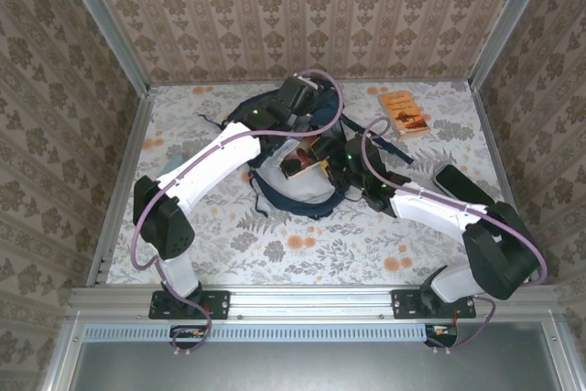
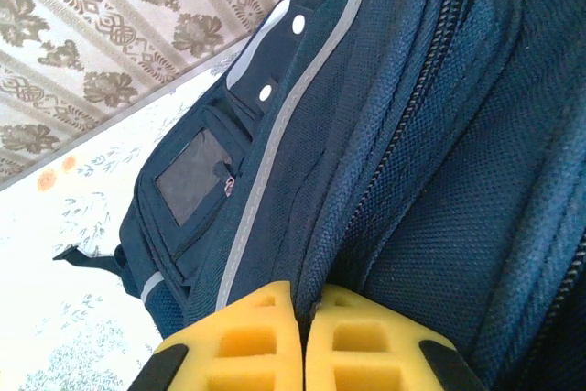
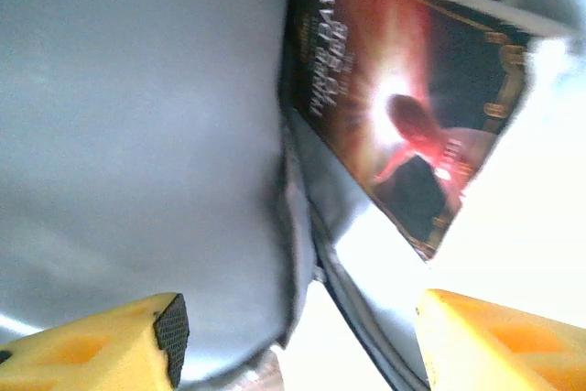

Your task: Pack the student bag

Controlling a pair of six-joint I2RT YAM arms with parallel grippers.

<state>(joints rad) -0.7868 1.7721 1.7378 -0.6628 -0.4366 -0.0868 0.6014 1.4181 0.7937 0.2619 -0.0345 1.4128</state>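
The student bag (image 1: 245, 114) lies at table centre, a red book (image 3: 403, 107) lodged in its open mouth. My left gripper (image 2: 302, 336) is clenched on the bag's fabric. My right gripper (image 3: 298, 318) hangs released before the book. Next, I reckon, I fetch the orange book (image 1: 404, 113) at one o'clock.

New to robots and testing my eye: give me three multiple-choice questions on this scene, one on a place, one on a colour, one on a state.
1. What colour is the student bag outside? A red; B green; C navy blue.
2. Where is the orange book? A inside the bag; B on the table, beyond the bag to the right; C in a gripper.
3. How is the right gripper set? A open wide; B shut tight; C clamped on the orange book.
Answers: C, navy fabric in the left wrist view; B, it lies flat on the table; A, its yellow fingers stand far apart.
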